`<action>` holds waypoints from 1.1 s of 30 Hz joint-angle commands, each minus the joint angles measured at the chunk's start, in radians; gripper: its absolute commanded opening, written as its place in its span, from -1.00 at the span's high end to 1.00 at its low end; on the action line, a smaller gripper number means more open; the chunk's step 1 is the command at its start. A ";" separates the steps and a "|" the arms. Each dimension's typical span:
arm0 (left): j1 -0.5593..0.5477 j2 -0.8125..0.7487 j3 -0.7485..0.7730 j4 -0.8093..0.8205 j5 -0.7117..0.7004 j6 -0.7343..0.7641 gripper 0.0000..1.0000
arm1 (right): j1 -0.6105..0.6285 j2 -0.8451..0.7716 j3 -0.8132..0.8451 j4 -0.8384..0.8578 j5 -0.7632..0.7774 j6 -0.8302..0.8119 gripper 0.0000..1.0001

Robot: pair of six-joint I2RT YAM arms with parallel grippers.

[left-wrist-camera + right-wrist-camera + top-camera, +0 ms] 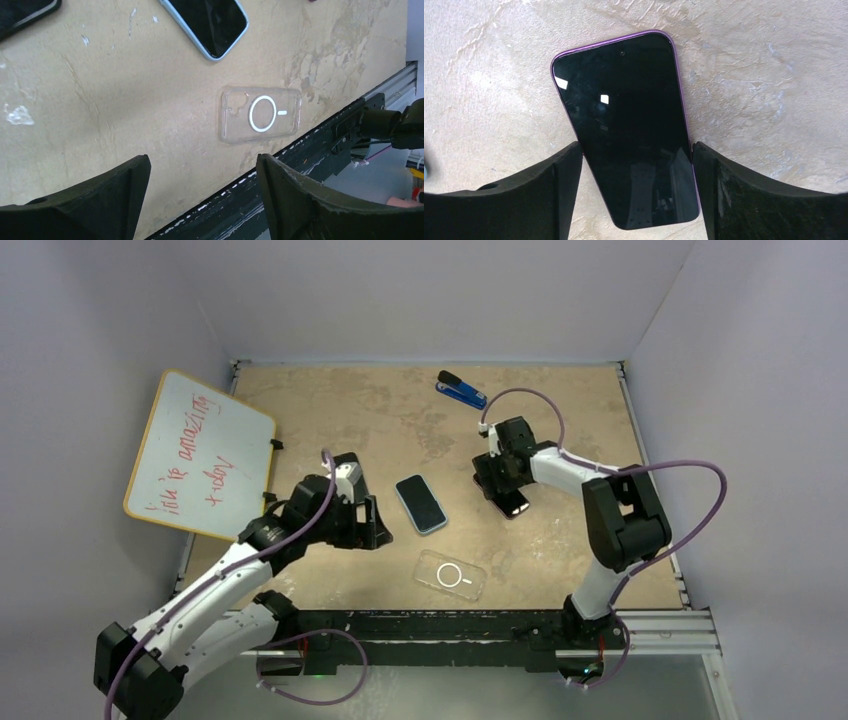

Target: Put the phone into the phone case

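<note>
While your right tool (636,150) hangs low over the purple-edged phone (624,125), its two fingers (549,195) stand apart on either side of the phone's lower half, right at its long edges. You cannot tell from the wrist view whether the pads press the phone or only flank it. The phone lies screen up on the bench (400,420), right of centre.

Your left tool (202,162) is spread wide with nothing between its fingers, and it hovers over bare bench to the left of centre. The clear phone case (260,114) lies flat ahead of it, close to the near edge of the bench, its white ring facing up. It is well apart from the purple-edged phone.

A second phone with a light blue rim (420,504) lies screen up between the two tools, just beyond the case. A blue stapler (461,390) sits near the far edge, and a whiteboard (195,455) leans at the left.
</note>
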 commanded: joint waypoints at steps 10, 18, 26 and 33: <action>-0.179 0.139 -0.135 0.260 -0.043 -0.168 -0.36 | 0.124 -0.131 -0.156 -0.049 0.096 0.364 -0.04; -0.282 0.250 -0.198 0.437 -0.153 -0.231 -0.14 | 0.178 -0.285 -0.289 -0.062 0.144 0.537 0.08; -0.309 0.361 -0.174 0.511 -0.196 -0.227 0.00 | 0.218 -0.375 -0.368 -0.043 0.122 0.597 0.14; -0.340 0.439 -0.177 0.612 -0.198 -0.219 0.14 | 0.241 -0.469 -0.428 -0.027 0.146 0.614 0.22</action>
